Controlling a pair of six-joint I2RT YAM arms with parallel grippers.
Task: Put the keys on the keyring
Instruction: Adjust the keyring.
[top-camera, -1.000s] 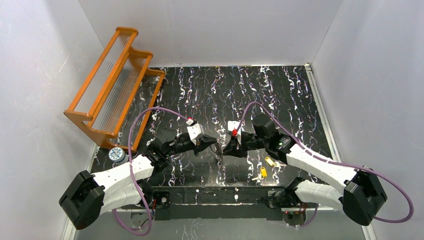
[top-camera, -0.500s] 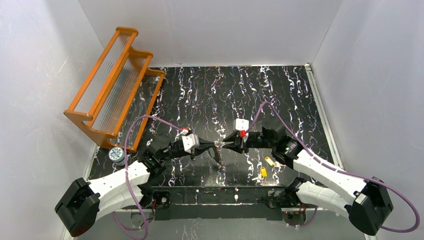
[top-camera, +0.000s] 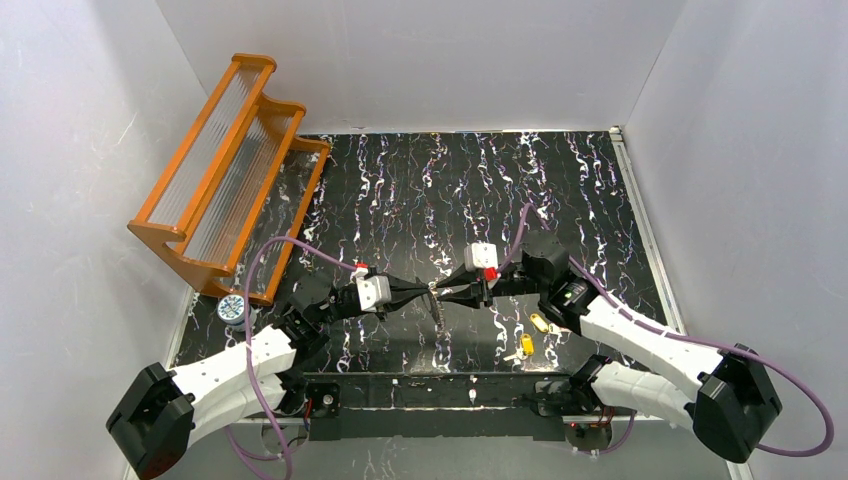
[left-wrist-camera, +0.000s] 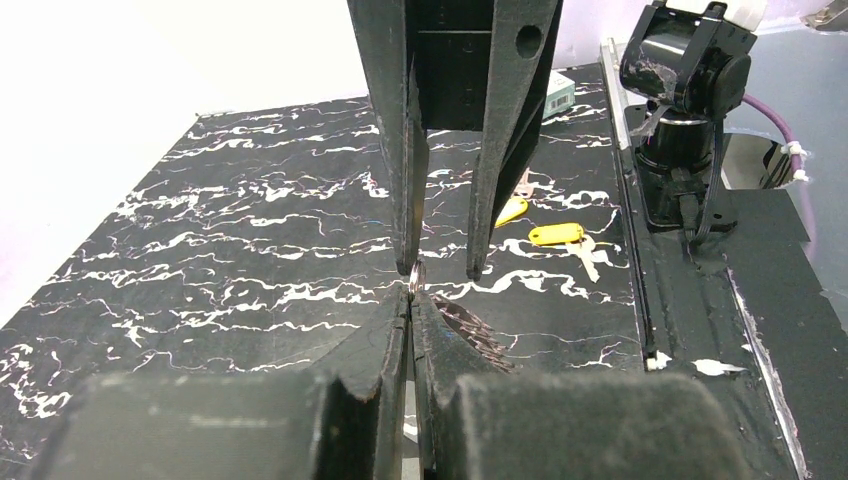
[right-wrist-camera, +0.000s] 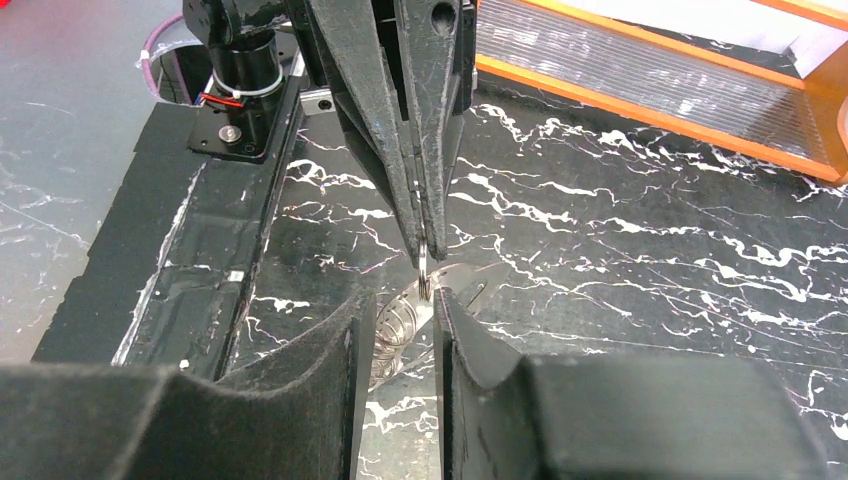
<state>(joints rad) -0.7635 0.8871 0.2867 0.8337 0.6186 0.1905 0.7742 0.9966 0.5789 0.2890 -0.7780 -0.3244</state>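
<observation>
Left wrist view: the keyring (left-wrist-camera: 416, 276) is pinched above the bench (left-wrist-camera: 250, 230) by the fully closed left hand (left-wrist-camera: 408, 300). The right hand (left-wrist-camera: 441, 270) is seen partly open, gripping nothing, at the ring. Both keys (left-wrist-camera: 555, 234) are seen lying on the bench.

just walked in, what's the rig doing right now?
Left hand is shut on the keyring, holding it out over the near middle of the table. Right hand faces it tip to tip, open, straddling the ring and holding nothing. Both keys lie on the table by the right arm's base, neither on the ring yet.
</observation>
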